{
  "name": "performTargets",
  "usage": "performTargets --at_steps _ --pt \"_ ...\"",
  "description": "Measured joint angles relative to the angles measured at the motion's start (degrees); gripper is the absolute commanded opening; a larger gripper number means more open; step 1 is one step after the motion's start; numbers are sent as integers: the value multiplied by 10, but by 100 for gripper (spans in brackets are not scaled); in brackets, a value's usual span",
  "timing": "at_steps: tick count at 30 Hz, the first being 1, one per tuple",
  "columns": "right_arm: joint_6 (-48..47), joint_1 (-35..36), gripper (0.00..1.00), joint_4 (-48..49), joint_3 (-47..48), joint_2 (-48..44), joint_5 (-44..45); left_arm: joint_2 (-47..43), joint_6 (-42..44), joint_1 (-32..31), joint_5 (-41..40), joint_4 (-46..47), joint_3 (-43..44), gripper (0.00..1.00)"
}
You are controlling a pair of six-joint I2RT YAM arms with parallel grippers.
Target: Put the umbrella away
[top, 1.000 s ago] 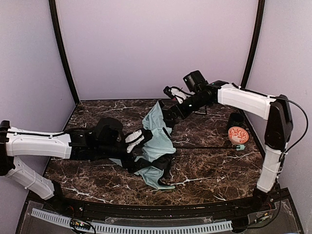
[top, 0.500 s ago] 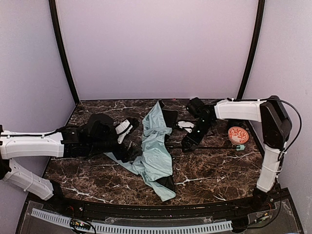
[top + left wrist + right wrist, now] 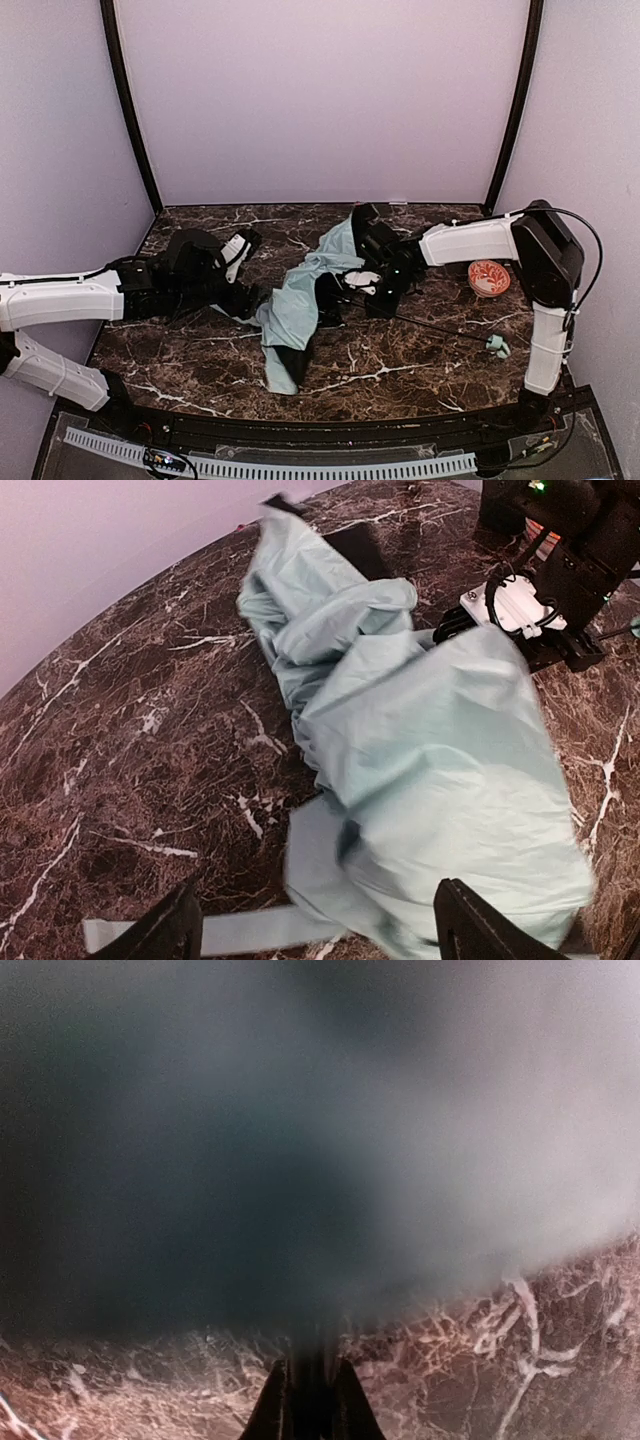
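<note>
The umbrella (image 3: 296,305) lies collapsed mid-table as a crumpled pale mint-green heap with black lining showing. Its thin black shaft (image 3: 440,329) runs right to the small mint handle (image 3: 497,347). My right gripper (image 3: 345,292) is at the heap's right side, where the shaft enters the fabric. In the right wrist view its jaws (image 3: 310,1400) are closed on a dark thin part, and blurred fabric fills the upper part of that view. My left gripper (image 3: 250,275) stands open at the heap's left edge. In the left wrist view its fingers (image 3: 170,930) straddle a mint strap (image 3: 240,928) and the fabric (image 3: 440,770).
A small orange-and-white patterned round object (image 3: 487,277) sits at the right edge near the right arm's upright link. Purple walls with black corner posts enclose the dark marble table (image 3: 200,355) on three sides.
The right gripper moved left to the fabric and shut. The umbrella heap's front part swung left and its back tip right, and its shaft swung so the handle went toward the front right. The left gripper drew back left.
</note>
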Motion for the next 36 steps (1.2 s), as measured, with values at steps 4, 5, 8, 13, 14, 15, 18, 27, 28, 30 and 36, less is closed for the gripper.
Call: performTargets --at_steps 4,5,8,13,14,15,18,27,28,30,36 --pt "3 9 0 6 -20 -38 -2 -23 -1 0 2 1 -2 80" --pt "0 8 0 3 -21 -52 -8 -25 -1 0 1 1 -2 80" --pt "-10 1 0 -12 -17 -103 -33 -60 2 0 -3 0 -7 80" --pt "-25 -32 0 -40 16 -199 -102 -132 13 0 -14 2 -8 80" --pt "-29 -44 0 -43 23 -222 -123 -147 17 0 -16 4 -8 80" --pt "-32 -57 0 -45 30 -245 -144 -157 22 0 -16 5 -7 81" --pt "-42 -87 0 -52 49 -297 -194 -176 37 0 -23 11 -7 83" --pt "-72 -101 0 -83 100 -383 -259 -165 67 -17 42 17 -6 87" --pt "-72 -101 0 -85 100 -387 -261 -163 71 -28 48 22 -6 87" --pt "-71 -101 0 -87 100 -392 -263 -156 80 -52 56 34 -6 84" --pt "-63 -101 0 -87 100 -393 -278 -129 93 -75 63 71 -6 37"
